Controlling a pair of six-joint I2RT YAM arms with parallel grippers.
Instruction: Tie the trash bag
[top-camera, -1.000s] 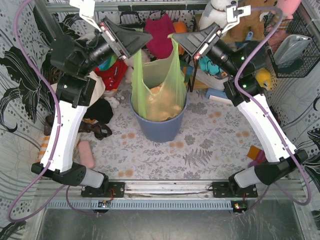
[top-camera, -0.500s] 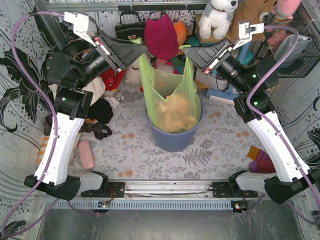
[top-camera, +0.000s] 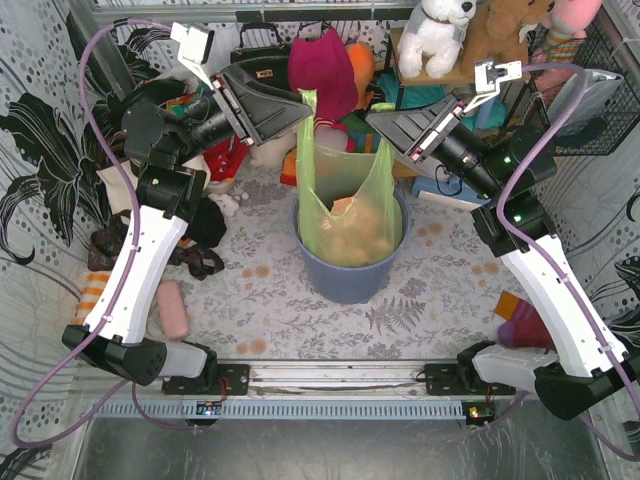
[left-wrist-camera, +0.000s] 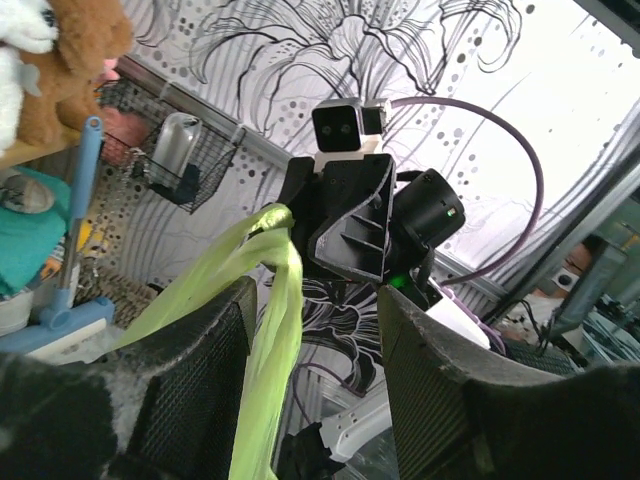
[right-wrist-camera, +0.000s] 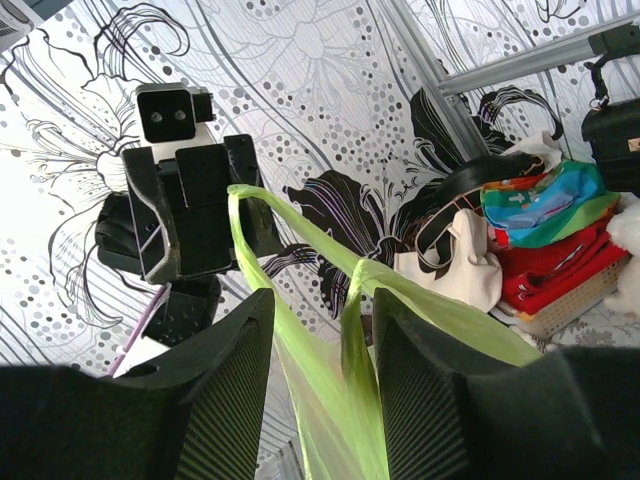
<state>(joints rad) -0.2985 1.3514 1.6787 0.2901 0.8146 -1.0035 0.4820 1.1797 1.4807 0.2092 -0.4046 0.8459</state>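
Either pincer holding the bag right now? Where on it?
Neither has a grip. The left pincer and right pincer stand open; a handle strip of the trash bag passes unclamped between each one's fingers.

We can read no text, brand, number or sign in any of the views. A small pale tag on the black bag, far and left of centre, is too small for us to make out.
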